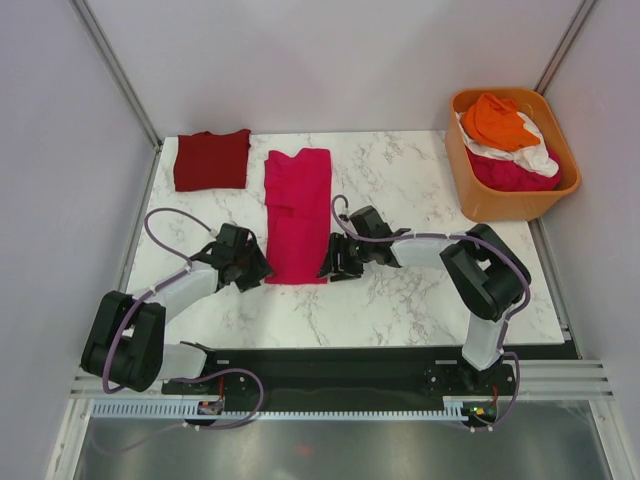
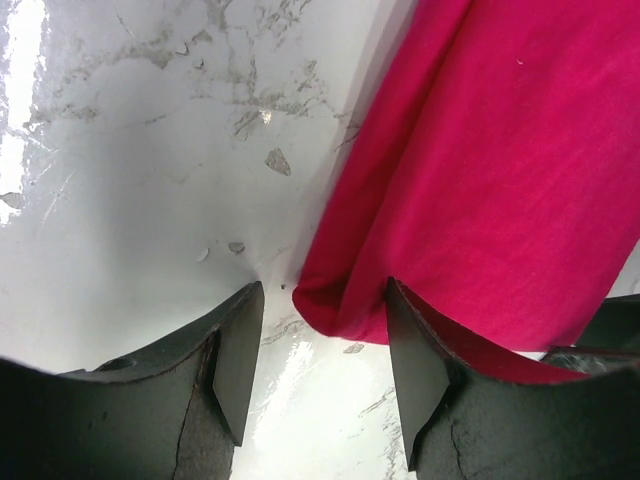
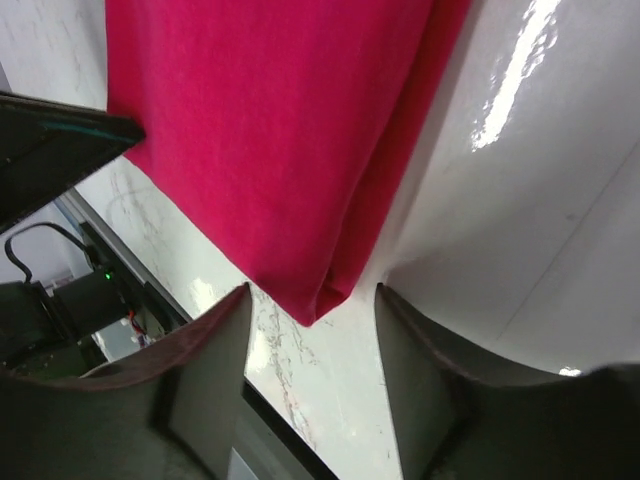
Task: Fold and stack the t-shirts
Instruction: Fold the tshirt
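Magenta t-shirt, a folded strip mid-table, looks light and limp; left gripper and right gripper, jaws apart, straddle its near corners, likely the best pinch points.

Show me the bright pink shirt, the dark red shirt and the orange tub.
bright pink shirt (image 1: 297,215): overhead view, middle of the folded strip.
dark red shirt (image 1: 211,160): overhead view, centre of the folded square.
orange tub (image 1: 515,205): overhead view, its near wall.
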